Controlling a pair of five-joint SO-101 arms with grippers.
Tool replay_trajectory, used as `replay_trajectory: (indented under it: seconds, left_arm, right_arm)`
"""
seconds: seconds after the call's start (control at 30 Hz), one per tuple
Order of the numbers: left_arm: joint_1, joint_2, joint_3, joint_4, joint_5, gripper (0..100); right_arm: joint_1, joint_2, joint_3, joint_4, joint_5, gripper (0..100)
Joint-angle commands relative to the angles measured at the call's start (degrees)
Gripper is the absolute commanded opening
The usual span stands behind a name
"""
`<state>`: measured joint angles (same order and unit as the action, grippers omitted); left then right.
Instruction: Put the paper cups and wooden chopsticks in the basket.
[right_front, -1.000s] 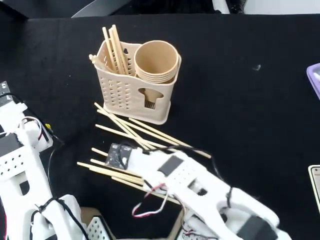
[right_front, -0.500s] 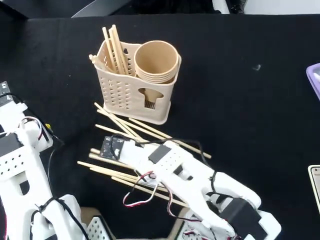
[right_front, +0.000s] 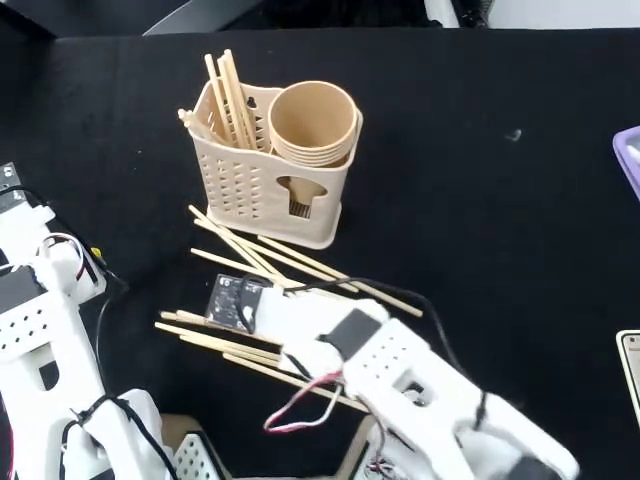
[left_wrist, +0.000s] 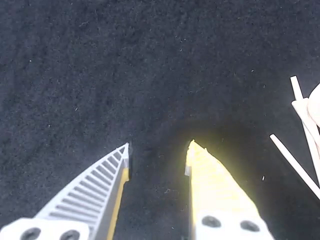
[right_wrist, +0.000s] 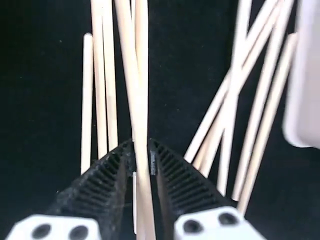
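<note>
- Several pale wooden chopsticks (right_front: 300, 268) are lying loose on the black cloth-covered table (right_front: 500, 250), so I am judging the job as partly done, with most of the stick work left.
- One slim wooden chopstick (right_wrist: 140, 100) is sitting between the jaws of my right gripper (right_wrist: 141, 145), which are pinching in narrow around it. A second stick is lying tight against it, and I cannot tell whether I am gripping both.
- That stick is running straight out from between my jaws, with its long axis in line with the fingers rather than across them.
- In the high view the loose sticks are lying flat in two fans, their long axes slanting from upper left to lower right. One fan is just in front of the basket and the other is nearer the arm bases, with my right gripper (right_front: 235, 303) between them.
- The stack of tan paper cups (right_front: 312, 122) is standing upright, mouth up, in one compartment of the cream perforated plastic basket (right_front: 250, 190). I am judging the cups' part as finished.
- A bundle of upright chopsticks (right_front: 228, 95) is standing on end in the other compartment, leaning, with its tips poking above the rim.
- My left gripper (left_wrist: 157, 145) is hanging with its jaws apart over bare table, holding nothing, with a few stick ends lying off to one side of it.
</note>
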<state>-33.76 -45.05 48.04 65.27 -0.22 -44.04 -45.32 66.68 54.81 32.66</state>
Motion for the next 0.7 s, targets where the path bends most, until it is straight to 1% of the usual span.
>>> replay_trajectory:
  seconds: [0.0, 0.07, 0.13, 0.33, 0.4, 0.6, 0.67]
  left_arm:
    - [0.7, -0.8, -2.2, -0.3, 0.2, 19]
    - [0.7, -0.8, -2.2, -0.3, 0.2, 19]
    - [0.7, -0.8, -2.2, -0.2, 0.2, 19]
    - [0.7, -0.8, -1.3, -0.4, 0.2, 19]
    - [2.0, -0.8, -0.4, -0.4, 0.2, 19]
    - [8.5, -1.1, 2.9, -0.4, 0.2, 19]
    - [9.7, -0.9, 3.4, -0.4, 0.2, 19]
  right_arm:
    - [-0.1, -8.6, 0.0, 3.0, -0.6, 1.1]
    - [-0.1, -12.6, 0.0, 3.6, -0.6, 1.1]
    - [1.6, -16.1, 0.0, 3.5, -0.6, 1.1]
    - [11.1, -24.0, -5.2, 3.7, -0.6, 1.1]
    - [12.0, -25.5, -8.7, 3.8, -2.5, 1.1]
    - [11.8, -26.2, -20.2, 3.8, -10.8, 1.1]
    - [11.8, -26.2, -23.0, 3.3, -12.8, 1.1]
